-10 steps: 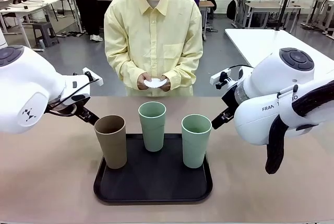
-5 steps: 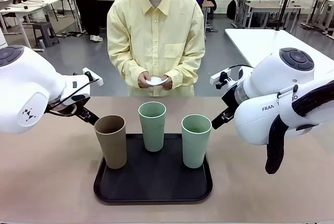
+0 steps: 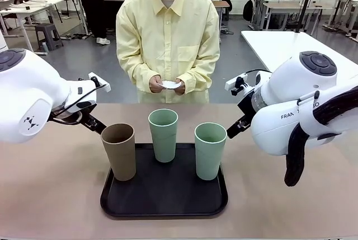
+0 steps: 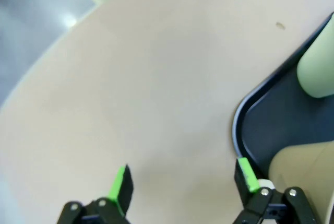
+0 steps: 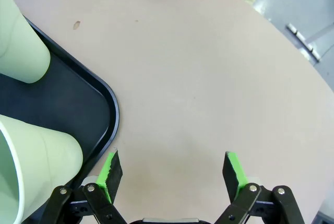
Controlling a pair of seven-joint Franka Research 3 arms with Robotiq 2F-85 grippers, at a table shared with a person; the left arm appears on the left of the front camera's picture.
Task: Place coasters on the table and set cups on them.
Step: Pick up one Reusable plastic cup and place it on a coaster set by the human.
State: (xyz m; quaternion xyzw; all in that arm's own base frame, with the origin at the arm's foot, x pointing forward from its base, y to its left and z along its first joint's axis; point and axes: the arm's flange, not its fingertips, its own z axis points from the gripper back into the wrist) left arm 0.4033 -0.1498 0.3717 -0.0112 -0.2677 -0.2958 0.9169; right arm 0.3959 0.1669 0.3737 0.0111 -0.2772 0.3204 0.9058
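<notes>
Across the table (image 3: 50,195), a person holds thin white coasters (image 3: 170,84) in both hands at waist height. On a black tray (image 3: 164,198) stand a tan-brown cup (image 3: 118,151) and two sage green cups (image 3: 163,135) (image 3: 210,150). My left gripper (image 4: 183,179) hangs open over bare tabletop just outside the tray's corner (image 4: 241,125), with the tan cup (image 4: 305,166) and a green cup (image 4: 318,72) beyond it. On the tray's other side my right gripper (image 5: 172,169) is open and empty above the table, beside the two green cups (image 5: 21,46) (image 5: 39,161).
Bare beige tabletop lies left, right and in front of the tray. The bulky white arms (image 3: 28,103) (image 3: 296,106) flank the tray. A white table (image 3: 291,44) stands behind on the right, with other people and desks farther back.
The person has raised the coasters slightly and shifted them a little to the right. Both arms and the cups have stayed still.
</notes>
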